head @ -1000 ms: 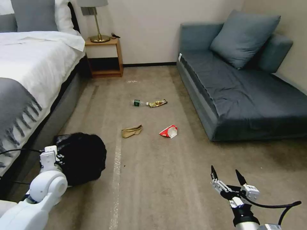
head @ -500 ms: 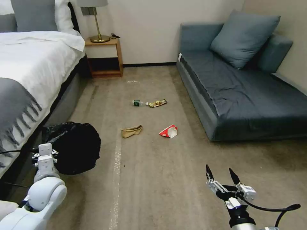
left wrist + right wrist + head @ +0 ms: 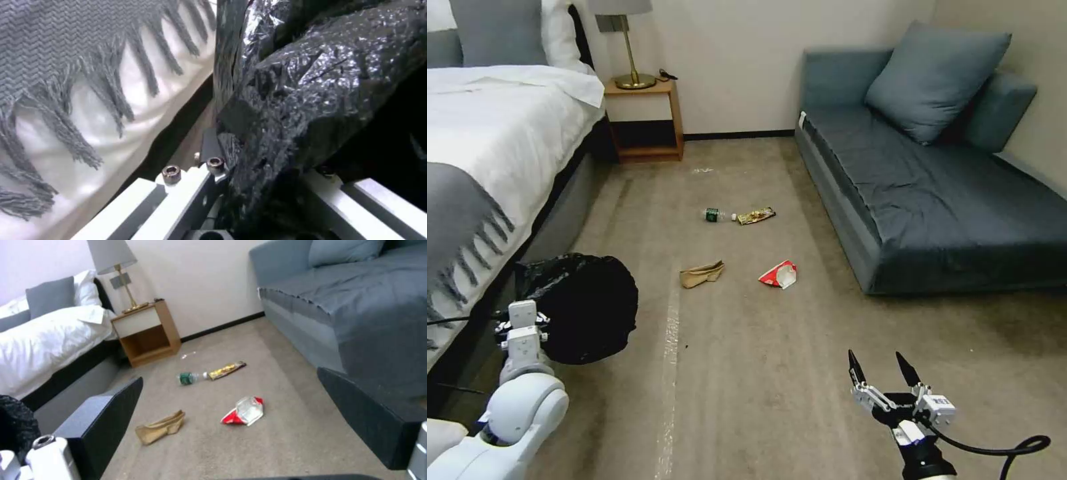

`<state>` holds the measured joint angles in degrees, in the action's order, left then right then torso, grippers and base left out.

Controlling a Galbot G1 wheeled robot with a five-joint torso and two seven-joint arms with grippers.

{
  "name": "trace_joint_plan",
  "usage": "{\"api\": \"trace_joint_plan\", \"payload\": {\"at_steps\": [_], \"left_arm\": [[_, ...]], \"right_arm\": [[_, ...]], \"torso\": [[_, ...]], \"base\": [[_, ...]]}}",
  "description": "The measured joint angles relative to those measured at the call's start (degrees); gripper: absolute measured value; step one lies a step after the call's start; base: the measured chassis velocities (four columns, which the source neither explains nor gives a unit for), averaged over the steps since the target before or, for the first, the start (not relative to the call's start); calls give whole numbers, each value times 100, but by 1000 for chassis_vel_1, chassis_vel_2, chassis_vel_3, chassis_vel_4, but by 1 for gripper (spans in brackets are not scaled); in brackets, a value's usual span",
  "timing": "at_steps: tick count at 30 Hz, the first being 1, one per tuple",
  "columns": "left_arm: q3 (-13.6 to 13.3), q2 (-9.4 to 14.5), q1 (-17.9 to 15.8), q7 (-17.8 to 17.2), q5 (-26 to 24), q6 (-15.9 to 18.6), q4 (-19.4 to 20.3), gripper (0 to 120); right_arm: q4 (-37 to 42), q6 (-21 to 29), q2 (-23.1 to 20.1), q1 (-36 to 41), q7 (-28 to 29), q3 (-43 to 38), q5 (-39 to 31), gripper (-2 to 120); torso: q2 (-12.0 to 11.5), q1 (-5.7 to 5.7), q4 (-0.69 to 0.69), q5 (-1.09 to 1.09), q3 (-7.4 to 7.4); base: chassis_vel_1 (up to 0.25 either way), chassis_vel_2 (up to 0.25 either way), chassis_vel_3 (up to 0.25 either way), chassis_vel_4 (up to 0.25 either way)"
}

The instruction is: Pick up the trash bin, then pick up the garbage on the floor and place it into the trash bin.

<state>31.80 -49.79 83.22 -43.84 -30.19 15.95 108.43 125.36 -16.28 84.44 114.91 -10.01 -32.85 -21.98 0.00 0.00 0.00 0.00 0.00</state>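
We find the trash bin point(image 3: 584, 308) gripped at its bagged rim by the left gripper point(image 3: 520, 325), fingers closed on it, tight against the bed point(image 3: 487, 153) edge. The garbage point(image 3: 778, 273) lies on open carpet ahead of the right gripper point(image 3: 882, 369), fingers spread, empty.

Open carpet point(image 3: 740, 373) is lying between the bed point(image 3: 487, 153) and the sofa point(image 3: 934, 200), and the right pincer point(image 3: 887, 383) is hanging over it with fingers spread and nothing nearby. Farther from the bed's foot, four litter pieces are sitting well apart from both, reachable from above. Beside the bed the gap is narrow: the black-bagged trash bin point(image 3: 584, 307) is crowding against the fringed blanket point(image 3: 66, 66).
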Motion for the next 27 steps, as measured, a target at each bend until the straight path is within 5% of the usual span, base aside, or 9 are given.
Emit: {"api": "trace_joint_plan", "payload": {"at_steps": [27], "left_arm": [[-146, -242, -226, 19, 112, -355, -316, 3]], "right_arm": [[-901, -63, -482, -627, -137, 44, -42, 100]], "torso": [[0, 0, 1, 1, 0]], "base": [[-70, 71, 72, -70]]}}
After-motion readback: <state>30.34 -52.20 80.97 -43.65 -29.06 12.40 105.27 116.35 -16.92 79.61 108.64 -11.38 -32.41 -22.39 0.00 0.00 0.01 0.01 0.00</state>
